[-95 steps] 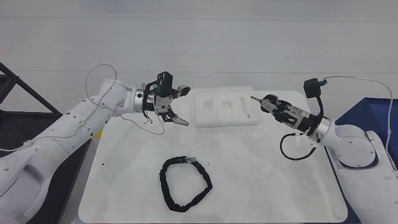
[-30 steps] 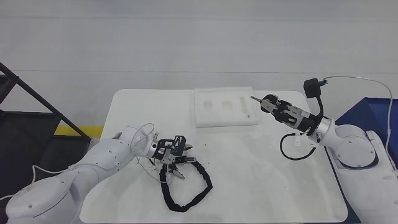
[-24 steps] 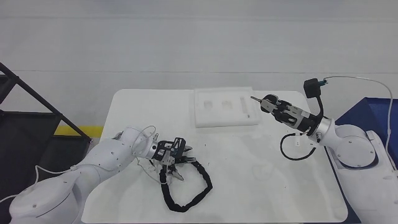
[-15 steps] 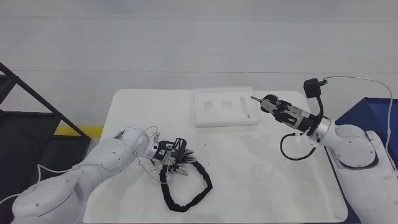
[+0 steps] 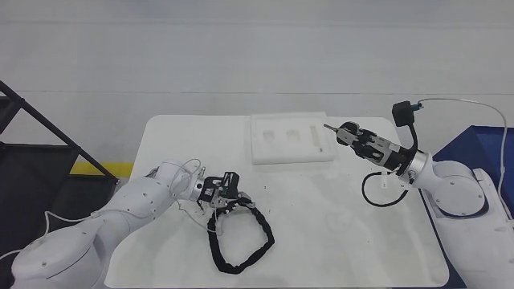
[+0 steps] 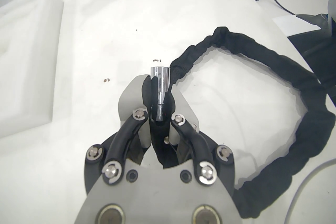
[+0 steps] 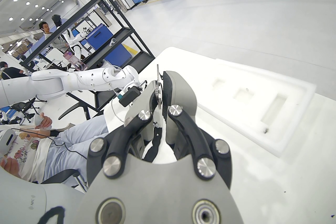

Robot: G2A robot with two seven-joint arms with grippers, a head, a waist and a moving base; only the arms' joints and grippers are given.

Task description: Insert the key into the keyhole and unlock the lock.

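Black fabric-sleeved chain lock (image 5: 241, 245) lay looped toward the table's (image 5: 361, 249) near-left corner in the top view. Left gripper (image 5: 227, 201) sat at the loop's far end. Right gripper (image 5: 344, 133) hung over the far-right part, just beside the right end of the white foam tray (image 5: 273, 156).

Left wrist view: jaws were nearly closed, clamped on the chrome lock cylinder (image 6: 160, 78), whose end poked past the fingertips. Keyhole face wasn't visible. Risk: slick chrome could twist or slide in the pads once lifted, with the chain's weight dragging on it.

Right wrist view: jaws were pinched tight on the key (image 7: 158, 72), thin blade sticking out beyond the tips. Risk: the key could pivot in that narrow grip, or meet the keyhole off-axis and jam or skate off. The grippers were well apart, so alignment was all yet to do.
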